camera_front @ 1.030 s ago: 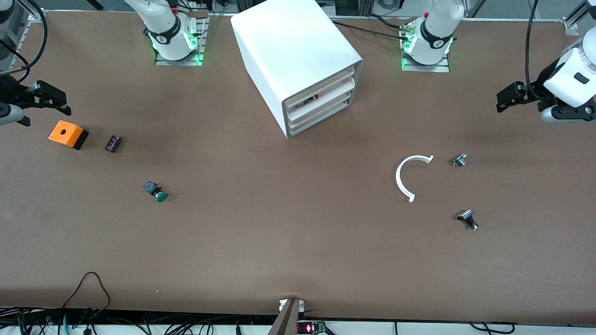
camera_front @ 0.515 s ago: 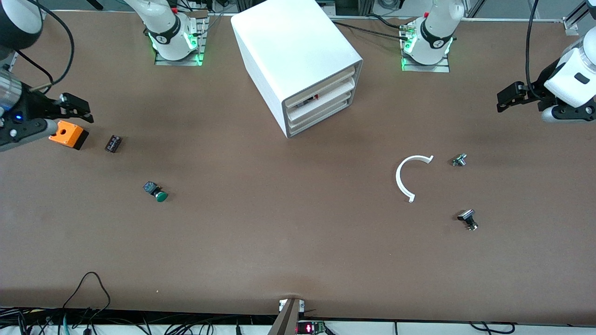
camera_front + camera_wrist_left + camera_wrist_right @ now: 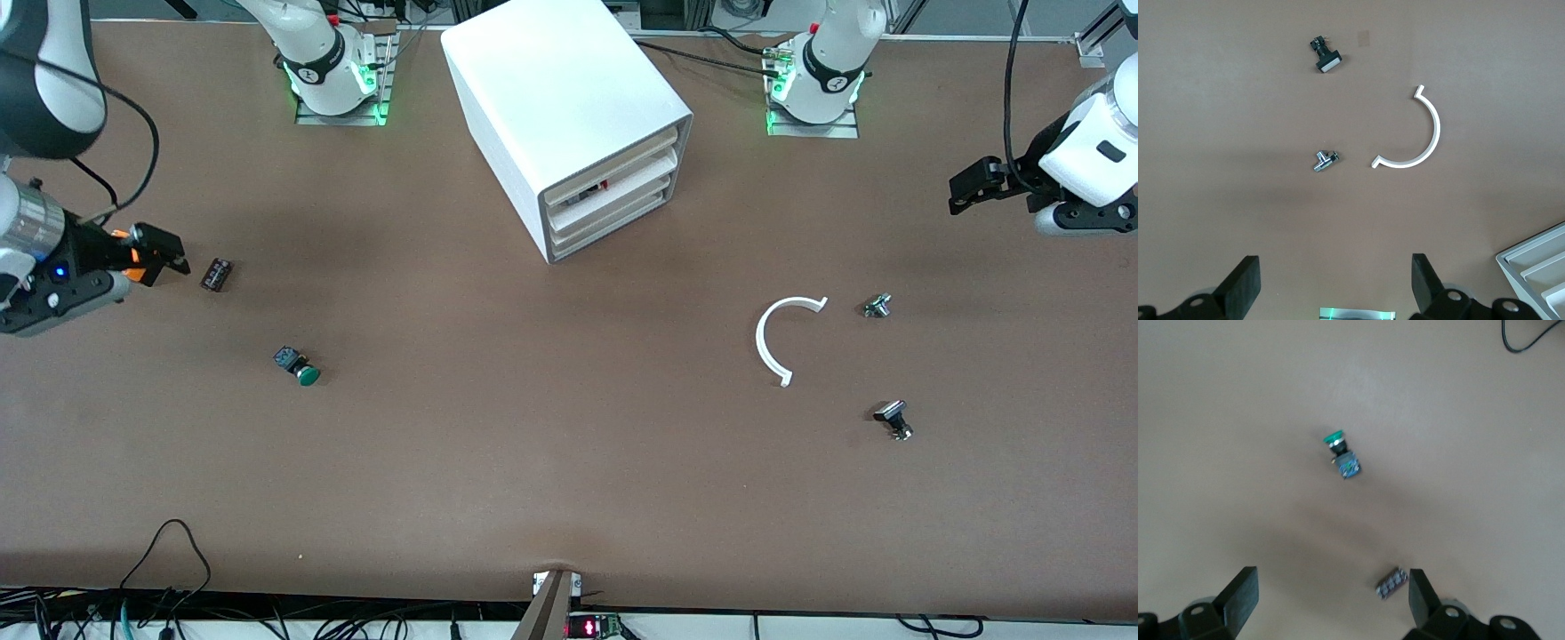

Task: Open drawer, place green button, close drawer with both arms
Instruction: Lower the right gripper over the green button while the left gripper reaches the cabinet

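Note:
The white cabinet (image 3: 569,107) stands at the table's back middle, its lowest drawer (image 3: 613,225) pushed in. The green-capped button (image 3: 299,366) lies on its side toward the right arm's end, also seen in the right wrist view (image 3: 1341,457). My right gripper (image 3: 169,253) hangs open over the orange box (image 3: 133,259), which it mostly hides; nothing is between its fingers (image 3: 1331,600). My left gripper (image 3: 965,189) waits open and empty over the left arm's end of the table (image 3: 1335,287).
A small black part (image 3: 216,273) lies beside the right gripper (image 3: 1391,582). Toward the left arm's end lie a white C-shaped ring (image 3: 782,338), a small silver part (image 3: 877,306) and a black-and-silver part (image 3: 893,418). Cables run along the table's near edge.
The right gripper has moved in from the table's end toward the small black part and now covers the orange box. The left arm has not moved.

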### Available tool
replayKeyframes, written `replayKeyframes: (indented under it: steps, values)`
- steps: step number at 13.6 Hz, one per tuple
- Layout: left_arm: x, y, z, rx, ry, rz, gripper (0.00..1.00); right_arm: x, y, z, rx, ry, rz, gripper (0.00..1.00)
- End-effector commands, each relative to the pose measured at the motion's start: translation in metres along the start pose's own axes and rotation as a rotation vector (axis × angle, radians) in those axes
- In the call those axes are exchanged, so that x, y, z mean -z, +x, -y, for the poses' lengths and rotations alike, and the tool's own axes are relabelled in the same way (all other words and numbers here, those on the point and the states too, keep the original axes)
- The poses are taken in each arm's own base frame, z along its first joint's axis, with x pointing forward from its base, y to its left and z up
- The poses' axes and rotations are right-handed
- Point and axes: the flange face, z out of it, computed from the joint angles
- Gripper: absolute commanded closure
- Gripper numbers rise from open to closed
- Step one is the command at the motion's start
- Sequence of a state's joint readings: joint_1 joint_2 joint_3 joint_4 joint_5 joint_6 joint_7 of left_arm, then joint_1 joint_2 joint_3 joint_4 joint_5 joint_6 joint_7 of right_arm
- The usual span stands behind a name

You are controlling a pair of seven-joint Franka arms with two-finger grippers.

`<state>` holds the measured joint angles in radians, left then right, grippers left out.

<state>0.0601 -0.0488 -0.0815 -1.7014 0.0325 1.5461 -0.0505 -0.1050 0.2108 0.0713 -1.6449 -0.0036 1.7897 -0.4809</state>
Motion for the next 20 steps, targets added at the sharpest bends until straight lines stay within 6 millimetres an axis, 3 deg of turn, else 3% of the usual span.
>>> replayKeyframes:
  steps: [1, 5, 8, 11, 13, 15, 18, 20]
  values:
    - [-0.002, 0.006, 0.001, -0.017, -0.005, 0.02, 0.0, -0.032, 0.017, -0.01, 0.023, 0.008, 0.006, 0.0]
    - [-0.009, 0.008, -0.016, -0.037, -0.029, 0.04, 0.0, -0.084, 0.033, -0.022, 0.173, 0.009, -0.003, 0.0]
    - [-0.033, 0.017, -0.025, -0.037, -0.085, 0.114, 0.0, -0.127, 0.043, -0.027, 0.335, -0.018, -0.045, 0.0]
    - [-0.058, 0.03, -0.032, -0.038, -0.126, 0.163, 0.0, -0.157, 0.04, -0.024, 0.381, -0.032, -0.062, 0.0]
    - [-0.057, 0.028, -0.05, -0.043, -0.115, 0.161, 0.0, -0.176, 0.036, -0.017, 0.47, -0.007, -0.028, 0.0]
    - [-0.058, 0.027, -0.049, -0.043, -0.116, 0.166, 0.0, -0.206, 0.029, -0.011, 0.489, 0.02, 0.0, 0.0]
    - [-0.096, 0.039, -0.057, -0.068, -0.127, 0.232, 0.0, -0.244, 0.026, -0.009, 0.595, 0.022, -0.005, 0.0]
    - [-0.128, 0.045, -0.071, -0.068, -0.19, 0.273, 0.0, -0.257, 0.02, -0.007, 0.609, 0.001, -0.035, 0.0]
